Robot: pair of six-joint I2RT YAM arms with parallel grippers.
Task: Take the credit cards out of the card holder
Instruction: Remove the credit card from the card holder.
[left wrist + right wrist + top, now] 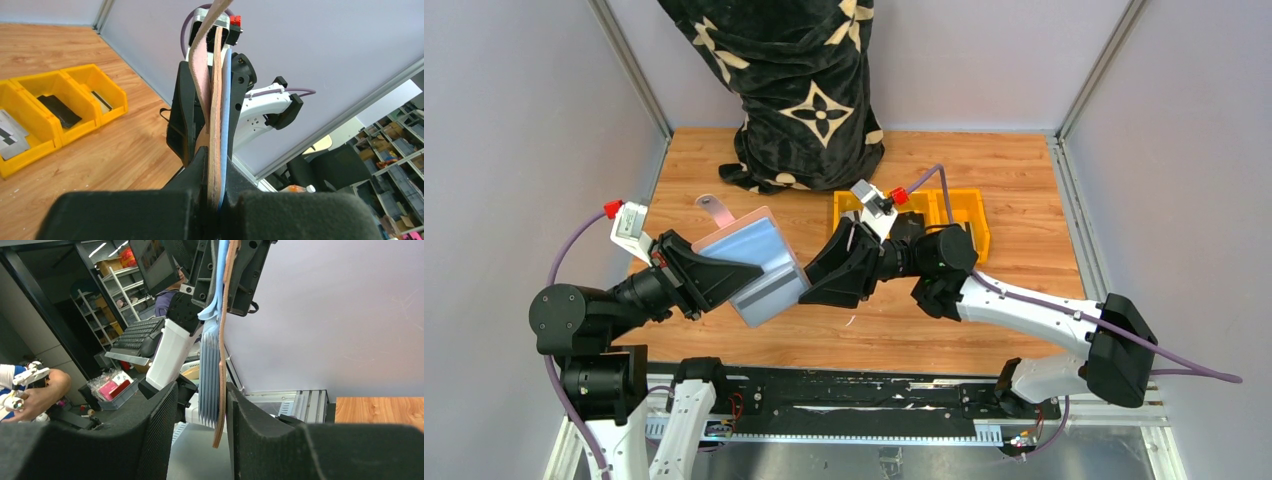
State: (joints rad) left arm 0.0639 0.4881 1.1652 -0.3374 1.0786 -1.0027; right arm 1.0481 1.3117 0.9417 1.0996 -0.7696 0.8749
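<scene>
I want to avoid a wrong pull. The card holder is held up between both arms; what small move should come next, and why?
Probably close the right pincer on the pale blue cards. It stands open astride their edges, while the left pincer clamps the card holder.

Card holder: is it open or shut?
Open. The card holder has one flap curling away from the rest, and pale blue credit cards show inside it.

Edge-on in the left wrist view, the card holder (216,100) runs off the picture's top, its lower end buried inside the left gripper (214,196). From above, the right arm (1024,310) hides part of the yellow bin (972,213).
</scene>
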